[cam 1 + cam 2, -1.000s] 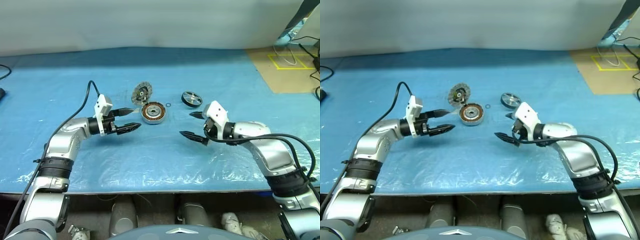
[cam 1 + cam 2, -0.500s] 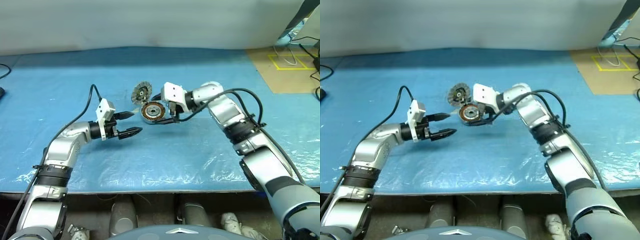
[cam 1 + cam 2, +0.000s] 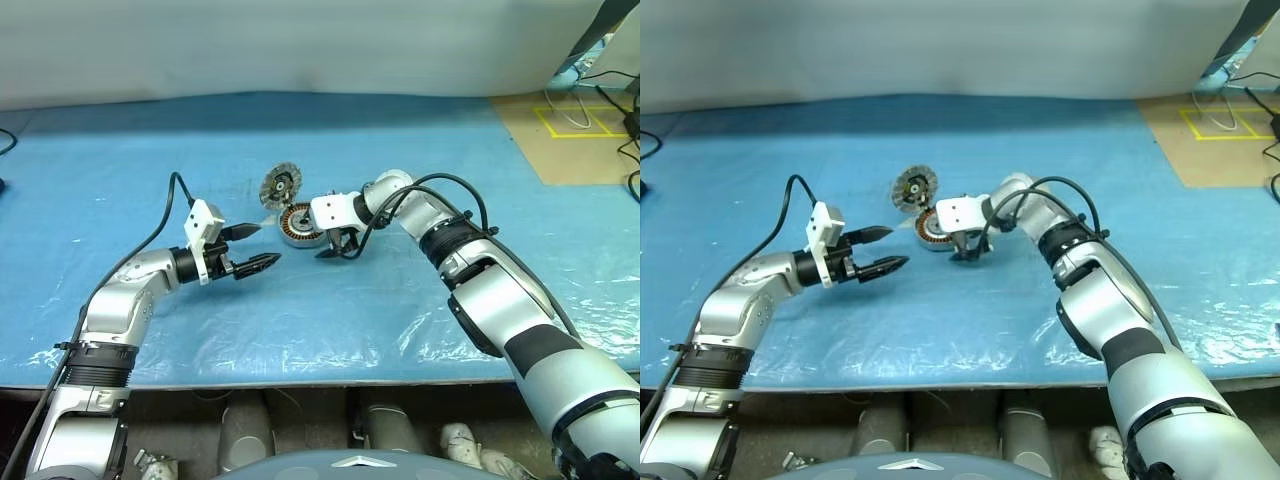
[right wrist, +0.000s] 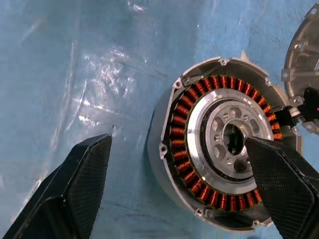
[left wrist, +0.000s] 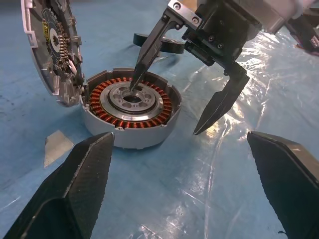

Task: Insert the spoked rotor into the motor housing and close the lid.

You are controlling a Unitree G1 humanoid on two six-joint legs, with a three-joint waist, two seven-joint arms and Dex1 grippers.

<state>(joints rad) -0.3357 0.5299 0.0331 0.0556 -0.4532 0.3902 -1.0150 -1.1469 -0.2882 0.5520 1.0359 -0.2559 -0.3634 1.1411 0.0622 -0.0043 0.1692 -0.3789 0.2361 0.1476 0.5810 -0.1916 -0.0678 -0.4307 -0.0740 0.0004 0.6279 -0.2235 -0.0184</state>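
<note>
The motor housing (image 3: 300, 222) sits on the blue table with its copper windings (image 4: 182, 124) facing up. The lid (image 3: 282, 185) stands tilted on edge at the housing's far side, its dark-centred face turned towards me. My right gripper (image 3: 335, 252) is open and slants down over the housing. One of its fingers (image 5: 144, 55) is above the hub and the other is outside the wall, over the table. My left gripper (image 3: 265, 245) is open and empty, a little to the left of the housing and pointing at it. A sliver of black rim (image 5: 172, 47) behind the right gripper looks like the spoked rotor.
A wrinkled blue plastic sheet (image 3: 300, 320) covers the table. A brown board with yellow tape (image 3: 570, 125) and cables lie at the far right. A scrap of white tape (image 5: 55, 147) lies next to the housing. The table's front edge runs close below the arms.
My right arm has swung left and forward from the table's right side to the housing, and its wrist has rolled so the gripper slants down. The left gripper has hardly moved.
</note>
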